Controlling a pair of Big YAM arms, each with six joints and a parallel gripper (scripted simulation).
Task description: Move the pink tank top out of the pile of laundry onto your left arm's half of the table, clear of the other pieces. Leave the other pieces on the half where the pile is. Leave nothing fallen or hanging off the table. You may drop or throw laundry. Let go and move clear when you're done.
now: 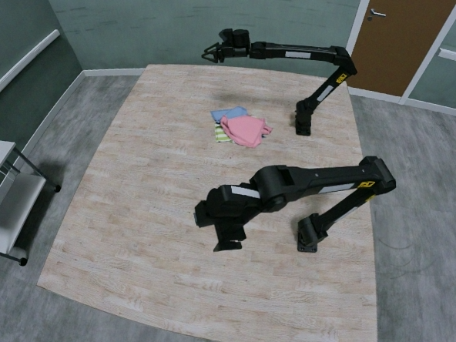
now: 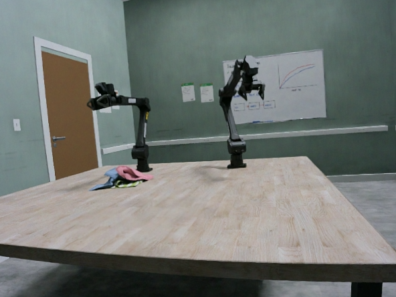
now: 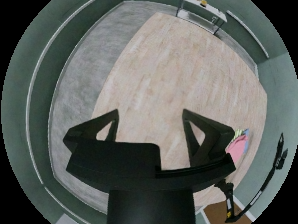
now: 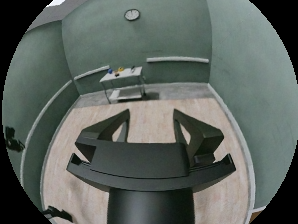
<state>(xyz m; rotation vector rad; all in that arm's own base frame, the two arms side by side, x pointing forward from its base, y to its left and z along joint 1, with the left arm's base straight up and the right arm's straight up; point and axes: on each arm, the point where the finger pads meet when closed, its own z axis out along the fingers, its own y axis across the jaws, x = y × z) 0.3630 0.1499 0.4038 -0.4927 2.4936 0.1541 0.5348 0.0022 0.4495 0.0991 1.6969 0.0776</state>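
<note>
The pink tank top (image 1: 246, 130) (image 2: 128, 172) (image 3: 237, 150) lies crumpled on top of the pile, on the right arm's half of the table. A blue piece (image 1: 230, 112) (image 2: 110, 174) sticks out on the far side. A green-and-white striped piece (image 1: 221, 135) (image 2: 128, 183) shows under the pink one, with a small dark blue bit at its edge. My left gripper (image 2: 253, 96) (image 3: 150, 112) is open and empty, high over its own half, pointing down. My right gripper (image 1: 208, 55) (image 4: 151, 112) is partly open and empty, raised beyond the pile near the table's far edge in the top view.
The wooden table (image 1: 135, 192) (image 2: 214, 214) carries both arm bases, and the pile lies close to the right arm's base (image 1: 303, 125). A wheeled cart (image 1: 23, 192) (image 4: 122, 76) stands on the floor off the table. A wall rises behind the right arm.
</note>
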